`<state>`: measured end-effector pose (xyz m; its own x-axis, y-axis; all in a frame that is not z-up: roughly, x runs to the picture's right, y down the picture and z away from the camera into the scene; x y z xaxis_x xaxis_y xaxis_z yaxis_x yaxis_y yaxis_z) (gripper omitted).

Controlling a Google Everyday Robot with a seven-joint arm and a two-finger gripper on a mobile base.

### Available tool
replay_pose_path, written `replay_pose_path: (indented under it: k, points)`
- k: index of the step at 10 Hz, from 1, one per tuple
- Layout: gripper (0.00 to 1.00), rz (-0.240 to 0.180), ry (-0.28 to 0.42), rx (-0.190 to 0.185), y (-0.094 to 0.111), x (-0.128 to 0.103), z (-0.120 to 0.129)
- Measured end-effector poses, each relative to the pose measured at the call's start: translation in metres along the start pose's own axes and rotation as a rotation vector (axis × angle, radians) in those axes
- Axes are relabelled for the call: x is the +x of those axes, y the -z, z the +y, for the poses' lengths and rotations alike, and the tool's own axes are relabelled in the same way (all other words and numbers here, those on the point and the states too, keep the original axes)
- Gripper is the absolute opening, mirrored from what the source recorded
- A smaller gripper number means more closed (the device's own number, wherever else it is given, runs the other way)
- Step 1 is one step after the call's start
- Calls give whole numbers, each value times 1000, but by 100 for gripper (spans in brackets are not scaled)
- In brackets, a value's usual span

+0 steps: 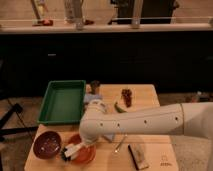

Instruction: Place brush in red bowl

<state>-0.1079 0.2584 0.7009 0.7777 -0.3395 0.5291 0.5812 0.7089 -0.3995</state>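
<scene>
In the single camera view you see the white robot arm [145, 122] reaching in from the right across the light wooden table [150, 95], its wrist bent down so that the gripper [74, 149] sits low over the round orange-red plastic bowl [85, 155] near the table's front-left edge. The fingers are pressed together, and they appear to be pinching the long slim white-handled brush [70, 151], whose small black head shows at the bowl's left rim; the rest of the handle is hidden under the wrist, so you cannot tell whether it already touches the bowl's inside. You can judge the task as nearly done: the brush is carried to the bowl and lies over or just inside it, and what is left is letting go of it and lifting the arm clear. Counting what you can see: one brush, one orange-red bowl, one dark purple-maroon bowl [47, 144] just beside it on the left, one green rectangular plastic tray [62, 101] behind them, one metal fork [120, 145] in front of the arm, one short brown wooden block [137, 156] near the front edge, one small green item [120, 107] and one dark reddish item [127, 96] toward the back.
</scene>
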Motion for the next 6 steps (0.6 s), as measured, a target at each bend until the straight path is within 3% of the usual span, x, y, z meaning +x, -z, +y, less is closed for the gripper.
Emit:
replay_pose_path:
  k: [2,6]
  points:
    - [0,-4,37,-17,-7,-17,-9]
    - [0,-10,69,-42,-16,-26,-11]
